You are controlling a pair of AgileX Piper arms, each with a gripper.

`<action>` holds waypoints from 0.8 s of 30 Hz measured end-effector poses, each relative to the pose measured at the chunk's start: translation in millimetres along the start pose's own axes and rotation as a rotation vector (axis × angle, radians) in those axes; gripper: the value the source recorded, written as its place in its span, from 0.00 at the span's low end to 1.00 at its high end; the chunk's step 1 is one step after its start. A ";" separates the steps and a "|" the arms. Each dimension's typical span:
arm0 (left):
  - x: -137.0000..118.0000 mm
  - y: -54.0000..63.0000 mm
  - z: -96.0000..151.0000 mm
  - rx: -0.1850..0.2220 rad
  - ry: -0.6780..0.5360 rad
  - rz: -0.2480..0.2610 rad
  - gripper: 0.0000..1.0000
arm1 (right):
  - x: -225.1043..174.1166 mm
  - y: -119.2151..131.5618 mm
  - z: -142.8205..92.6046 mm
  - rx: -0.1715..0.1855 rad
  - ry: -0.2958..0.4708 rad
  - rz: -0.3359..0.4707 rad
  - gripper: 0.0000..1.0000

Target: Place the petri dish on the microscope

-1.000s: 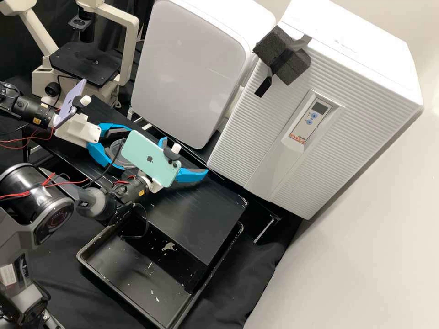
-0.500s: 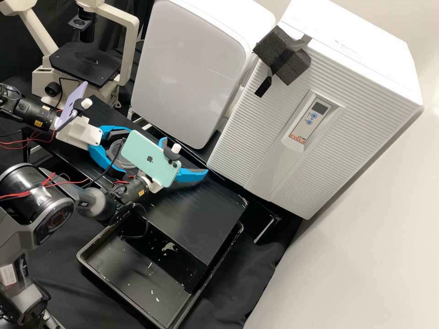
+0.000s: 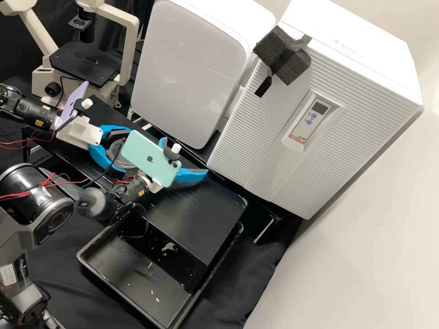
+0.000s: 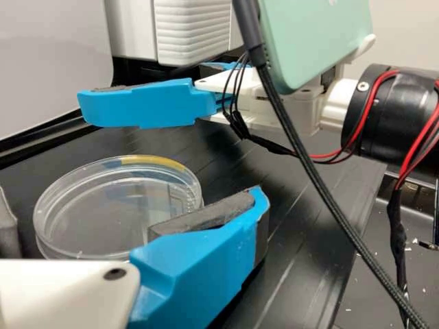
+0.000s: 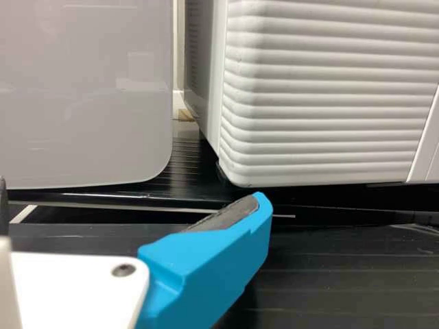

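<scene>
My left gripper [image 3: 120, 147], beside the purple phone, stands open around the clear petri dish [image 3: 118, 161] on the black bench. In the left wrist view the dish [image 4: 96, 212], with a yellow mark on its rim, lies between the spread fingers of my left gripper [image 4: 132, 211]; whether they touch it I cannot tell. My right gripper [image 3: 184, 157] is open over the bench, partly behind the green phone; in the right wrist view nothing lies between the fingers of the right gripper [image 5: 130, 204]. The beige microscope with its black stage [image 3: 87, 64] is at the upper left of the high view.
Two large white appliances [image 3: 190, 68] [image 3: 320, 109] stand along the bench's back. A black tray [image 3: 132, 274] with pale flecks lies under the bench's front edge. The right arm and its dark cable [image 4: 302, 164] are close to my left gripper.
My left gripper and its purple phone have shifted slightly to the right and down in the high view, with a small tilt. The right arm and the dish have kept still.
</scene>
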 end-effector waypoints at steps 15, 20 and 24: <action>1.0 -1.8 -0.2 -0.021 -0.005 -0.004 0.00 | 0.0 0.0 0.0 0.000 0.000 0.000 1.00; 1.4 -1.9 0.4 -0.018 -0.013 0.000 0.00 | 0.0 0.0 0.0 0.000 0.000 0.000 1.00; 1.0 -1.7 -0.3 -0.015 -0.017 -0.001 0.00 | 0.0 0.0 0.0 0.000 0.000 0.000 1.00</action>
